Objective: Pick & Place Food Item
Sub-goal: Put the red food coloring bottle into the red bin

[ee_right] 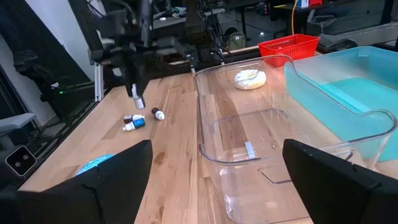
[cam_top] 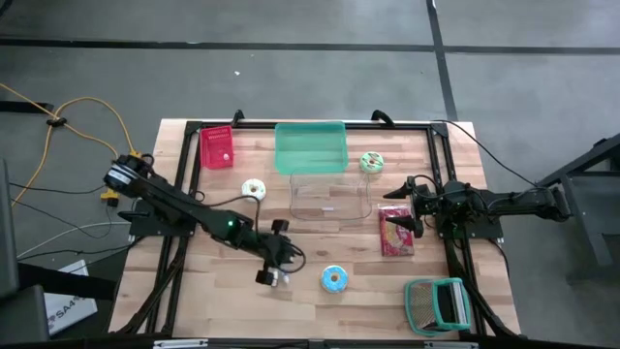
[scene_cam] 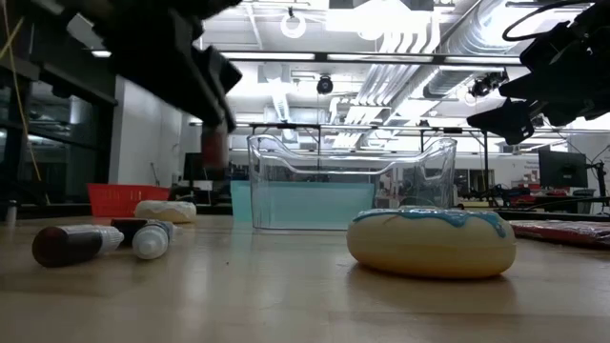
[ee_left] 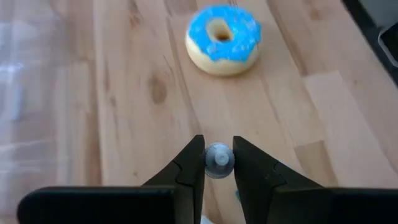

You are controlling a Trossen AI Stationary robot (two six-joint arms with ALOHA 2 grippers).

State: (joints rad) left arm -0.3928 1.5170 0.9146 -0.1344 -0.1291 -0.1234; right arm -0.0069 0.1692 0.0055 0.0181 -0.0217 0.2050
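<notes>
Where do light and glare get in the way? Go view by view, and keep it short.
Low view: bright ceiling lights behind leave the left arm and right arm as dark silhouettes, and the clear container glints. Left wrist view: the wooden table is evenly lit, and the blue donut casts little shadow. Right wrist view: highlights streak the container's rim. High view: even light, only soft shadows.

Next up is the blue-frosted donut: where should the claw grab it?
Grip the blue-frosted donut across its outer rim, coming from straight above. It lies flat on the table, frosting up, with open wood around it, so the tan sides are free for both fingers.
</notes>
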